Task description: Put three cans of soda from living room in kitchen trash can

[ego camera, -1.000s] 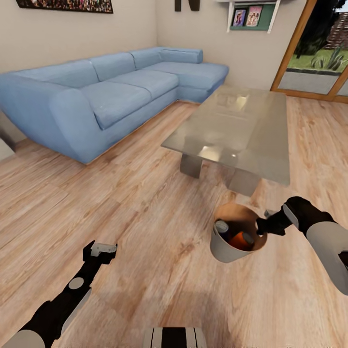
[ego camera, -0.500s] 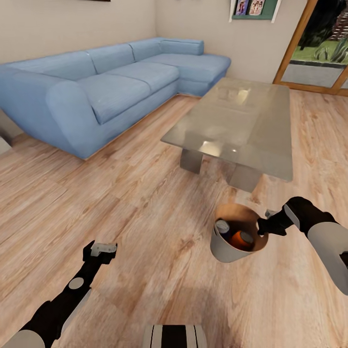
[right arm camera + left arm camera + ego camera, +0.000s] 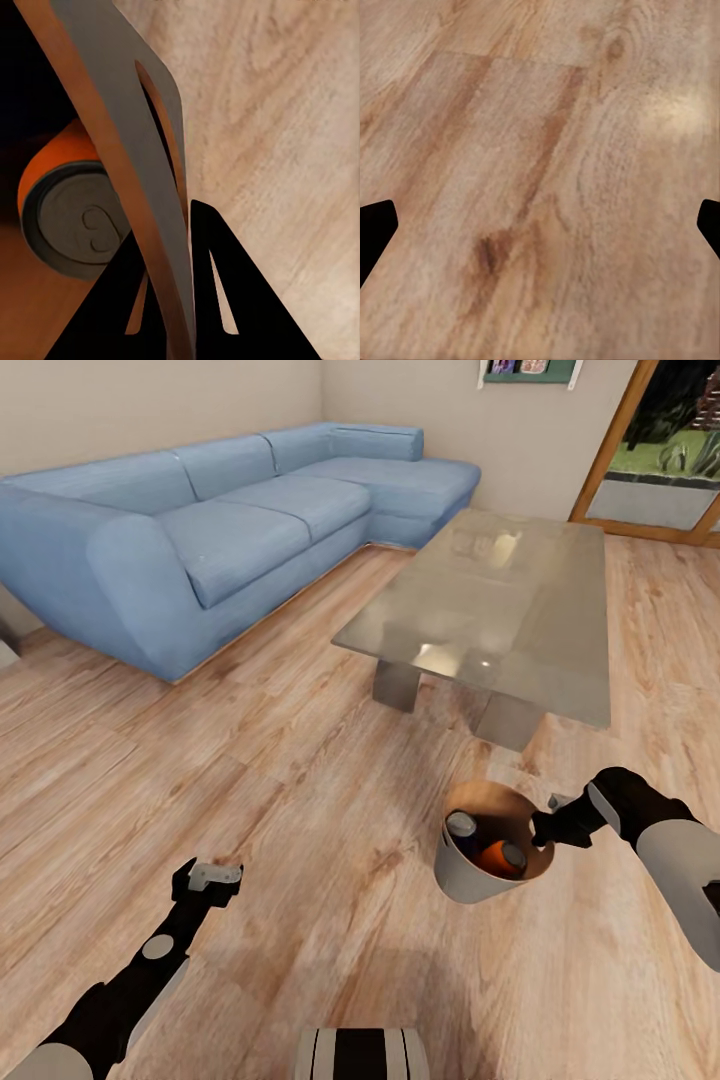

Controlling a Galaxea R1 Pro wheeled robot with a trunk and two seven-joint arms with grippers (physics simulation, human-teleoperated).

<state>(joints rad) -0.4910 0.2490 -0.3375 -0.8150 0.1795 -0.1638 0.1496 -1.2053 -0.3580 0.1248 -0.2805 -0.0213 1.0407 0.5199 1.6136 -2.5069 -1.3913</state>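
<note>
The right gripper (image 3: 545, 828) is clamped on the rim of the small round tapering bin with grey outer wall and brown wooden inside (image 3: 462, 878), holding it tilted above the pale wood-plank floor (image 3: 300, 780), just in front of the low glass-topped table (image 3: 500, 610). Inside the bin, two grey metal can tops show: an orange soda can (image 3: 497, 856) lying toward the gripper side, and a darker can (image 3: 461, 827) beside it whose colour is hard to read. From the right wrist, the bin wall (image 3: 120, 135) runs right between the two black fingers (image 3: 217, 300), pinched tight, with the orange can (image 3: 64, 202) end-on within. A third can cannot be made out. Over on the other side, the left gripper (image 3: 213, 878) hangs empty over bare floor, its fingers (image 3: 375, 229) spread wide. The long blue corner sofa (image 3: 200, 530) lines the walls beyond.
</note>
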